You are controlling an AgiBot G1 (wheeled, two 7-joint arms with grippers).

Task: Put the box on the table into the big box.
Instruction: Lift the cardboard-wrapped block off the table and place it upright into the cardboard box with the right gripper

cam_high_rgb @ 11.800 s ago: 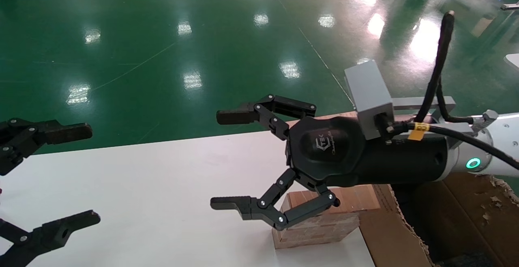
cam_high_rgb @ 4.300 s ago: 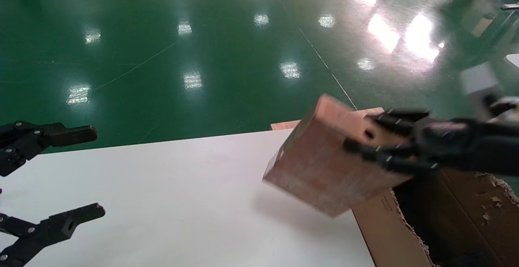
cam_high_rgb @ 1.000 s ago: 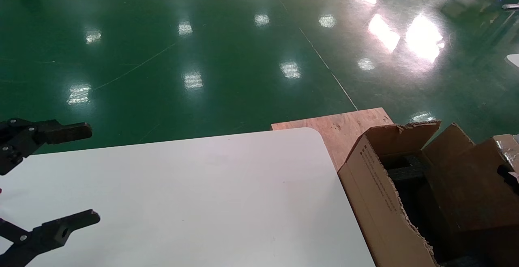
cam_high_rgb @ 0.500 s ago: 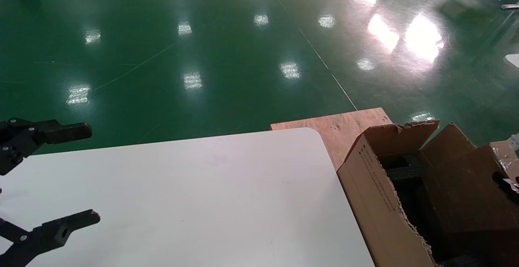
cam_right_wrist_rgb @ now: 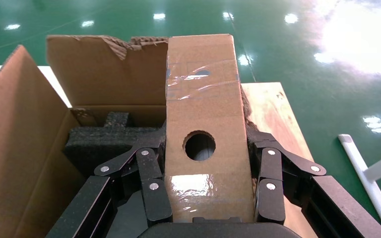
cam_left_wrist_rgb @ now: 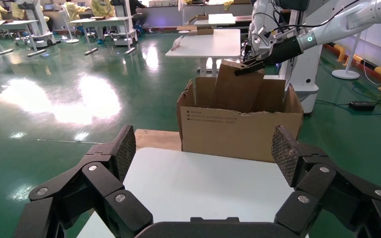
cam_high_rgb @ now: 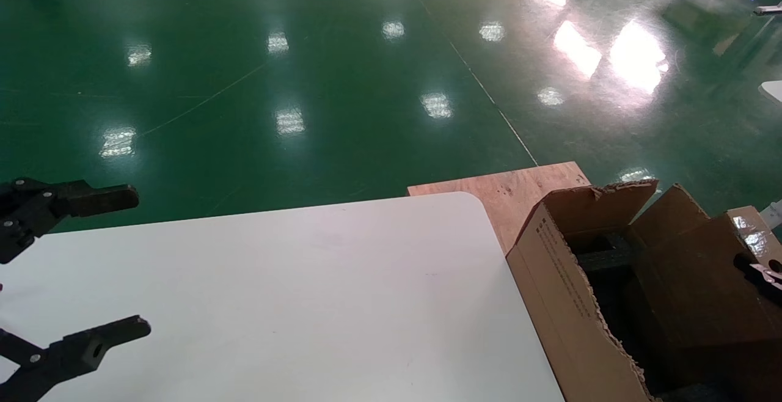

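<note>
The box [cam_right_wrist_rgb: 202,94], brown with a round hole and clear tape, stands on end with my right gripper [cam_right_wrist_rgb: 204,148] shut on its sides. It hangs inside the big box [cam_right_wrist_rgb: 15,129], just above the dark foam [cam_right_wrist_rgb: 104,141]. In the head view the box [cam_high_rgb: 684,286] fills the right part of the torn big box [cam_high_rgb: 550,280], and only a bit of the right gripper [cam_high_rgb: 760,270] shows at the frame edge. My left gripper [cam_high_rgb: 137,261] stays open over the left of the white table [cam_high_rgb: 305,280], holding nothing. In the left wrist view the left gripper [cam_left_wrist_rgb: 204,151] faces the big box [cam_left_wrist_rgb: 238,134].
A bare plywood board [cam_high_rgb: 519,185] lies under the carton beyond the table's rounded corner. The carton stands tight against the table's right edge. Shiny green floor [cam_high_rgb: 305,84] lies all around. A white bar [cam_right_wrist_rgb: 364,178] lies on the floor beside the board.
My right gripper took the box off the table and carried it right, over the big box. In the last second the box has shifted a little further left inside the carton. The left arm stayed still.
</note>
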